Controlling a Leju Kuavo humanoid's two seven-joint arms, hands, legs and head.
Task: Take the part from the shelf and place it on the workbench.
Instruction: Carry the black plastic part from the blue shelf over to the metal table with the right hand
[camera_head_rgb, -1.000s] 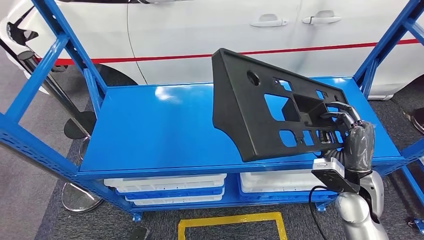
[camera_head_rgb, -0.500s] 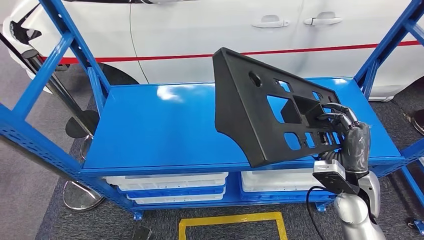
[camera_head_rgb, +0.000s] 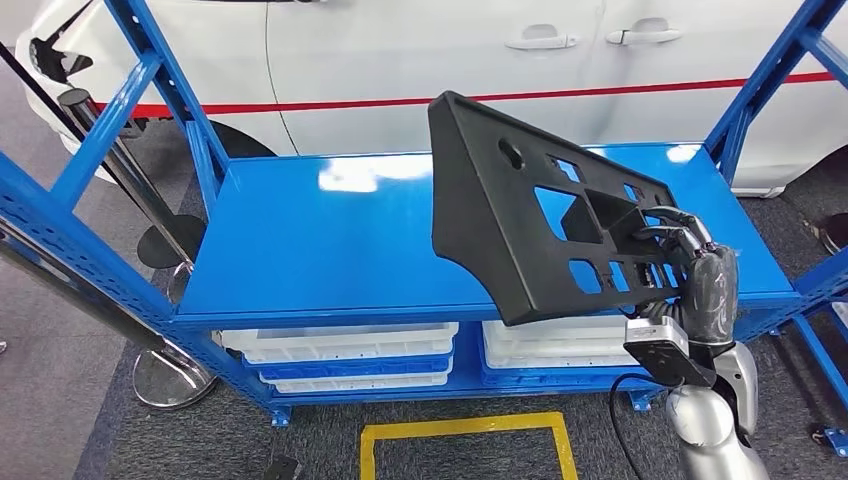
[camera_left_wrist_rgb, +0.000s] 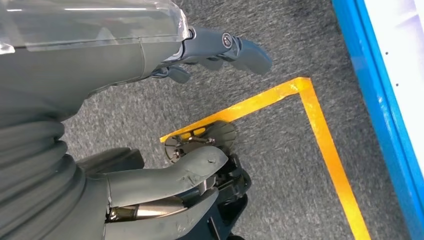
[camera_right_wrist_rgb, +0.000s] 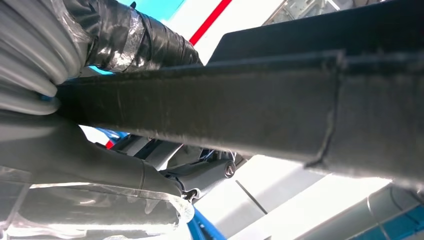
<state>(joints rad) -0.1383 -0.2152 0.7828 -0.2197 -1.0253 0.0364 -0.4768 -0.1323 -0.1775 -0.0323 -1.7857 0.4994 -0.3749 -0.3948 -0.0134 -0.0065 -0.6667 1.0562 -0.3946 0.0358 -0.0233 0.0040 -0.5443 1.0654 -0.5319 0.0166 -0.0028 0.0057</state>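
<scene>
Camera view shifted slightly, part (camera_head_rgb: 520, 210) unchanged in grip | right hand (camera_head_rgb: 690, 262) clasps its right end, tilted above blue shelf (camera_head_rgb: 330, 245) | left hand (camera_left_wrist_rgb: 200, 50) spread, hanging | workbench placement remains

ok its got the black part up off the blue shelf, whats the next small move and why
Probably draw the black part back toward the body, clear of the blue shelf. The right hand holds it by one end, tilted, its long body hanging over the shelf top between the blue uprights, so it should clear the frame before any turn. The left hand hangs empty above the floor.
</scene>
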